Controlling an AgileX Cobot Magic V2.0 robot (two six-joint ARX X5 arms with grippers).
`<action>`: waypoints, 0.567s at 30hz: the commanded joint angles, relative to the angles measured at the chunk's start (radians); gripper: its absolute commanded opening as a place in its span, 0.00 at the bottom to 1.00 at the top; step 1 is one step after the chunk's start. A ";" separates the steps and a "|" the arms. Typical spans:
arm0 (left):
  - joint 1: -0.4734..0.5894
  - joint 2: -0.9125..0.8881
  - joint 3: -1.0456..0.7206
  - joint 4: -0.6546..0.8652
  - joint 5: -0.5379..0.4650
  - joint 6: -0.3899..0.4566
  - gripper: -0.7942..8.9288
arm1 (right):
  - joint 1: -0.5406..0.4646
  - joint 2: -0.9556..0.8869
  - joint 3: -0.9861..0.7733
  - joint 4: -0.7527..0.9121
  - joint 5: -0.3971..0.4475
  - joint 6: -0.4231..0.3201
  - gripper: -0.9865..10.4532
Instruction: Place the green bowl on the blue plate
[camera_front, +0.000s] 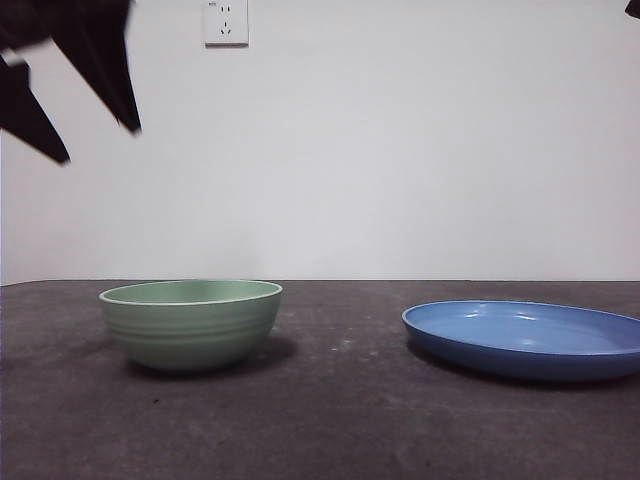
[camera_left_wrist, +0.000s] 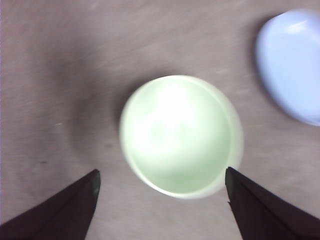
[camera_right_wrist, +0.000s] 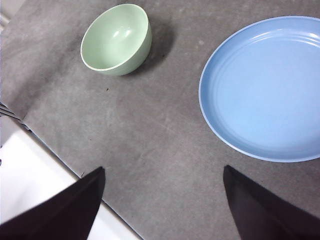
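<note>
The green bowl (camera_front: 191, 322) stands upright and empty on the dark table at the left. It also shows in the left wrist view (camera_left_wrist: 181, 135) and the right wrist view (camera_right_wrist: 116, 39). The blue plate (camera_front: 525, 338) lies empty on the table to the bowl's right, apart from it, and shows in the left wrist view (camera_left_wrist: 292, 65) and the right wrist view (camera_right_wrist: 267, 85). My left gripper (camera_left_wrist: 160, 187) is open and empty, high above the bowl; its dark jaws (camera_front: 75, 80) show at the top left in the front view. My right gripper (camera_right_wrist: 162, 192) is open and empty, high above the table.
The table's near edge (camera_right_wrist: 55, 155) with a white surface beyond it shows in the right wrist view. A white wall with a socket (camera_front: 226, 22) stands behind the table. A black tip (camera_front: 633, 8) sits at the top right corner of the front view.
</note>
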 joint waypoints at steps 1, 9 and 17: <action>-0.016 0.090 0.037 0.011 -0.051 0.015 0.50 | 0.004 0.004 0.021 0.004 0.001 0.003 0.42; -0.030 0.277 0.037 0.076 -0.077 0.021 0.50 | 0.004 0.004 0.021 0.004 0.002 0.003 0.42; -0.034 0.391 0.037 0.124 -0.098 0.020 0.49 | 0.004 0.004 0.021 0.005 0.021 0.003 0.42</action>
